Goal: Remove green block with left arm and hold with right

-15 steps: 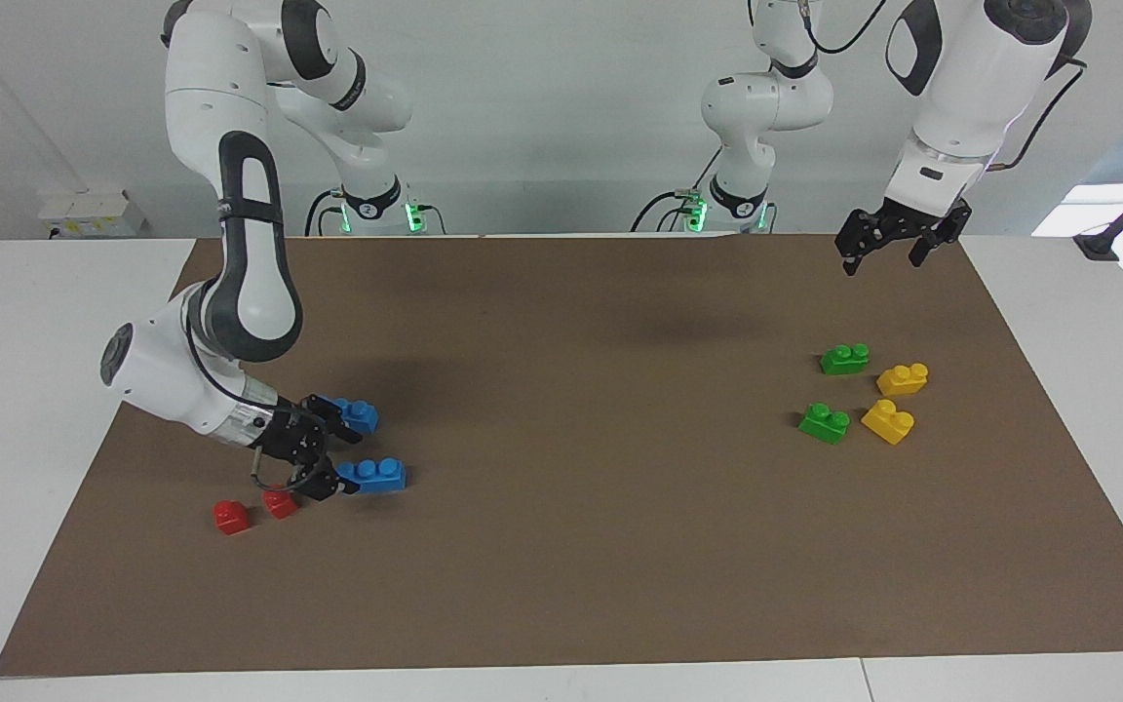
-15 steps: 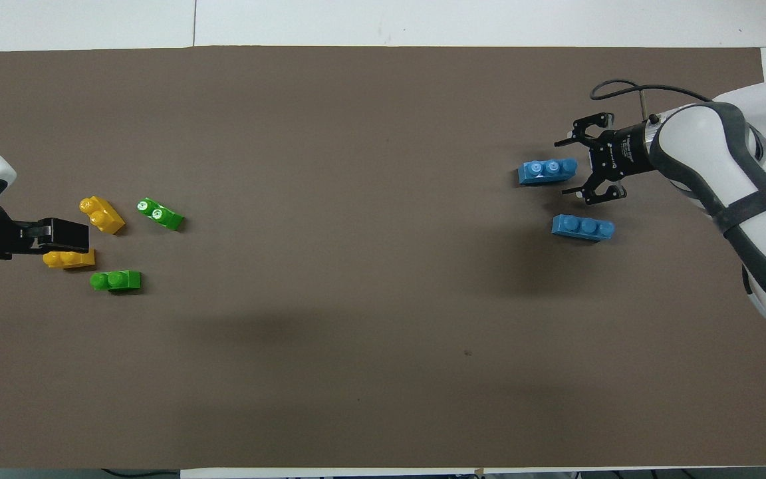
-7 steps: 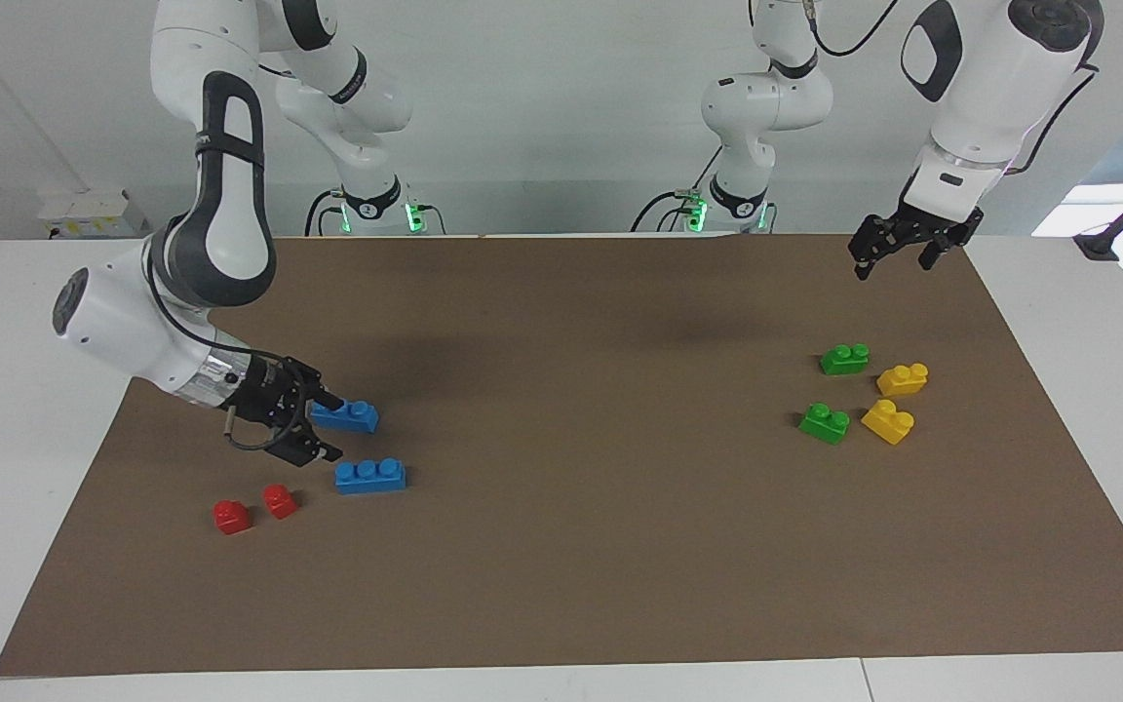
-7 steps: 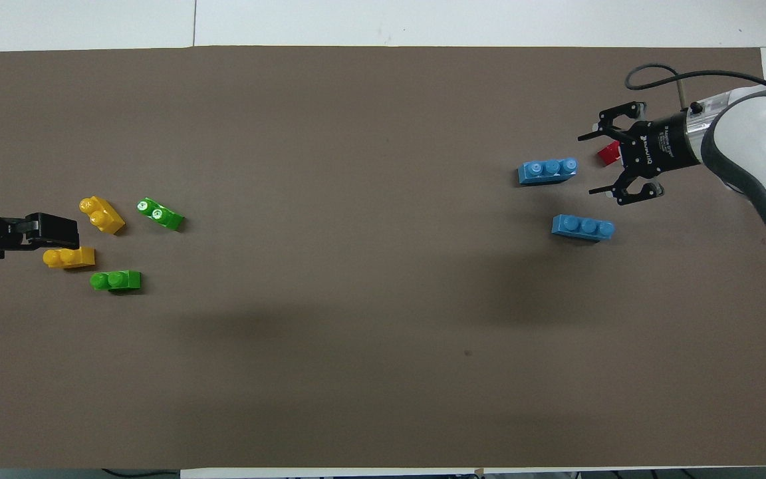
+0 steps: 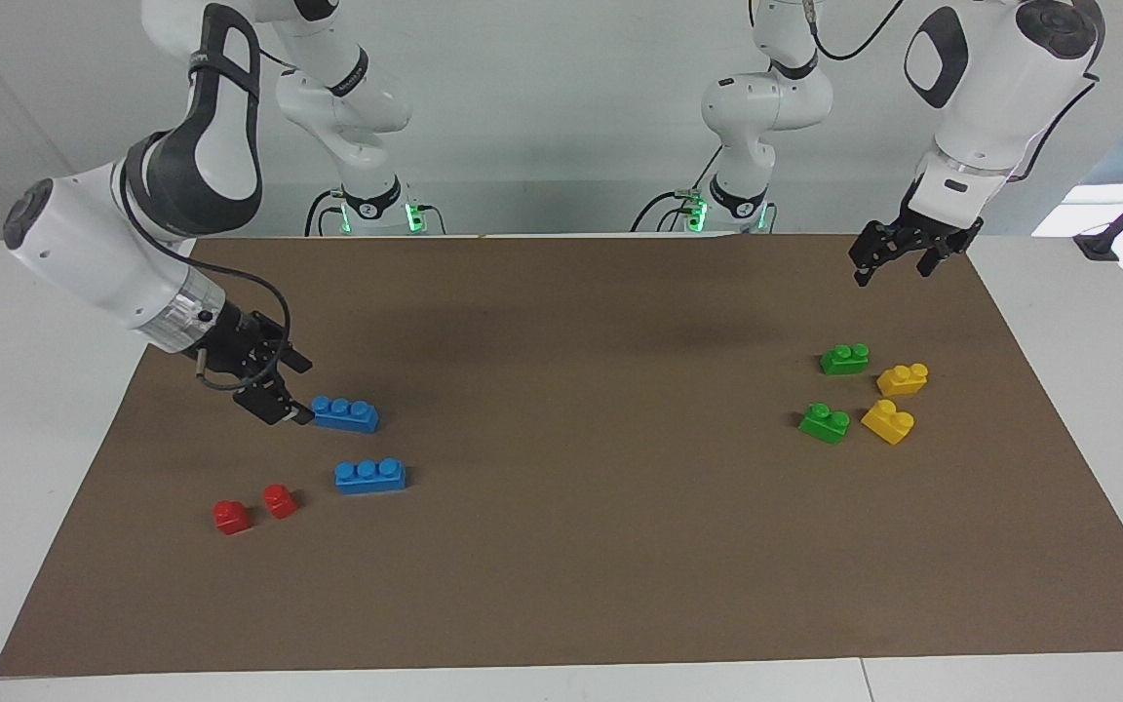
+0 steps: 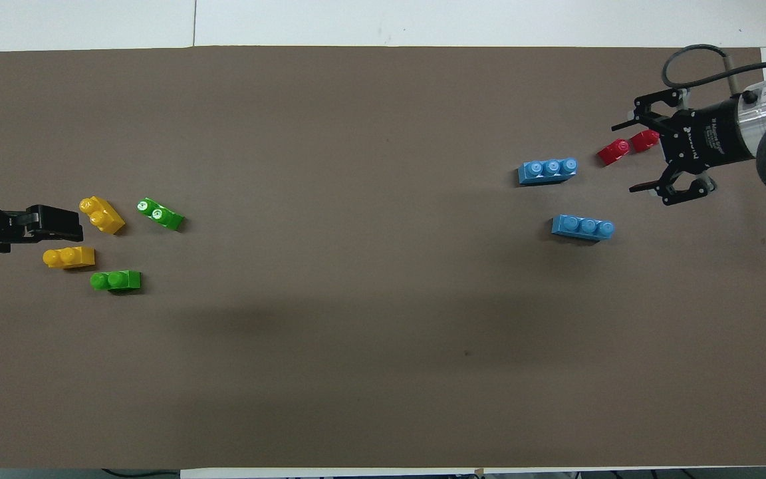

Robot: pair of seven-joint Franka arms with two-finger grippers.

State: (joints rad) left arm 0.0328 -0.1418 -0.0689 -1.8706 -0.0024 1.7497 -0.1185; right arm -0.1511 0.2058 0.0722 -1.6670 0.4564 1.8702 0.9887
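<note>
Two green blocks (image 5: pixel 844 359) lie loose on the worktop (image 5: pixel 561 585) beside two yellow blocks (image 5: pixel 903 378), toward the left arm's end. The left end effector (image 5: pixel 898 255) hangs spread above them, apparently poised to descend. The right end effector (image 5: pixel 274 385), spread and empty, hovers beside a blue block (image 5: pixel 345 413).
</note>
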